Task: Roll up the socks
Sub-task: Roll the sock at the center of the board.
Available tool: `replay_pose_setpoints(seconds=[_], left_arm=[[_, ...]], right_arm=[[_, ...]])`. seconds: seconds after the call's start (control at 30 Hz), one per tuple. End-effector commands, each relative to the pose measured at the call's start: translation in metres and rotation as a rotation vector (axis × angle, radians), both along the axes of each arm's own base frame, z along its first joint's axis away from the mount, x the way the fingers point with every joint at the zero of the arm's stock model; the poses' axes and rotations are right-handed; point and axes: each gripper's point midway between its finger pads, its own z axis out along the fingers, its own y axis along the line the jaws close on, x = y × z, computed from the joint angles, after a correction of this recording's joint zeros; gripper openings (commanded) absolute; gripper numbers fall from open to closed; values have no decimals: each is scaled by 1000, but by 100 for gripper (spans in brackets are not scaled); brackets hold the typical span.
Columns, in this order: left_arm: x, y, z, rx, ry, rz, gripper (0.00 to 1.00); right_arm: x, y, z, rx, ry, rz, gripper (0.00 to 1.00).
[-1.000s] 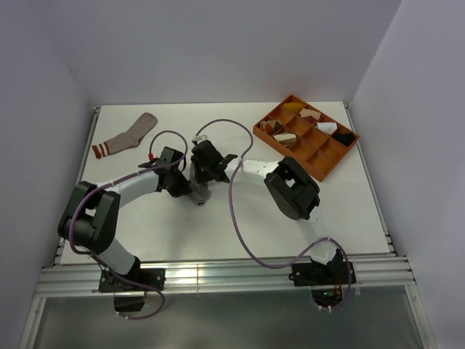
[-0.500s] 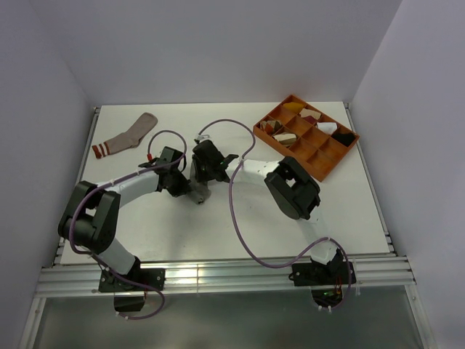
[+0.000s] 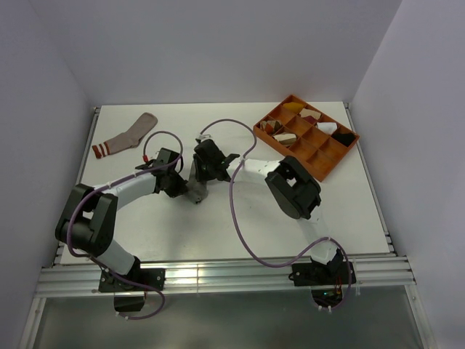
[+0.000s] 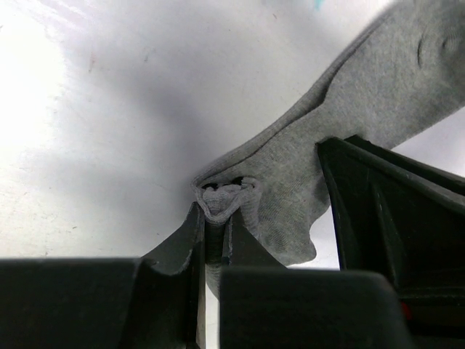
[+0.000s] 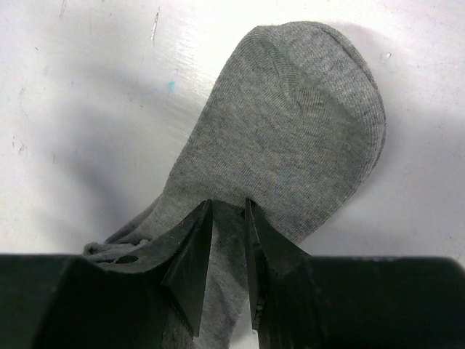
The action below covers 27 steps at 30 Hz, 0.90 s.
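Observation:
The grey sock point(image 3: 195, 193) lies bunched on the white table between my two grippers. My left gripper point(image 4: 220, 212) is shut on its folded cuff edge, which puckers out above the fingertips. The sock's body point(image 4: 370, 94) runs up to the right, past the dark housing of the other arm. My right gripper point(image 5: 229, 209) is part open over the same sock just below its rounded toe point(image 5: 305, 109). From above, the left gripper point(image 3: 183, 187) and right gripper point(image 3: 198, 180) nearly touch. The pinkish-tan sock point(image 3: 129, 135) lies flat at the far left, apart from both.
An orange divided tray point(image 3: 325, 161) with small cloth bundles stands at the far right. The right arm's purple cable point(image 3: 236, 211) loops over the table's middle. White walls close in the table at the back and both sides.
Both grippers have stayed almost in place with the grey sock between them. Their openings are unchanged.

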Motion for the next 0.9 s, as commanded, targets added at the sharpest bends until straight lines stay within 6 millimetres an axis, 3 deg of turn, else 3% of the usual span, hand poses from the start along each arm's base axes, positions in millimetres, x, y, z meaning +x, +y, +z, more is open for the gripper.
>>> replay_pose_setpoints(seconds=[0.0, 0.17, 0.23, 0.27, 0.33, 0.37, 0.43, 0.47, 0.53, 0.57, 0.67, 0.87], left_arm=[[-41, 43, -28, 150, 148, 89, 0], [-32, 40, -20, 138, 120, 94, 0], [-33, 43, -26, 169, 147, 70, 0], [-33, 43, -28, 174, 150, 61, 0], [-36, 42, -34, 174, 167, 40, 0], [-35, 38, -35, 155, 164, 29, 0], [-38, 37, -39, 152, 168, 10, 0], [-39, 38, -40, 155, 172, 7, 0], [-39, 37, -41, 157, 174, -4, 0], [-39, 35, -41, 150, 176, -13, 0], [-34, 33, -41, 162, 182, -38, 0], [-28, 31, -36, 176, 175, -67, 0]], right_arm=[[7, -44, -20, -119, 20, -65, 33], [1, -35, -14, -68, 12, -4, 34], [4, -29, 5, -27, -38, 30, 34], [-1, -31, 5, -24, -42, 47, 34], [-2, -30, 30, 12, -106, 81, 35], [-9, -31, 30, 31, -117, 111, 36], [-11, -27, 60, 89, -208, 160, 37], [-21, -34, 51, 81, -205, 180, 38], [-23, -34, 71, 126, -280, 209, 39], [-32, -40, 62, 118, -277, 228, 41], [-43, -38, 78, 144, -358, 294, 49], [-72, -8, 85, 91, -492, 454, 59]])
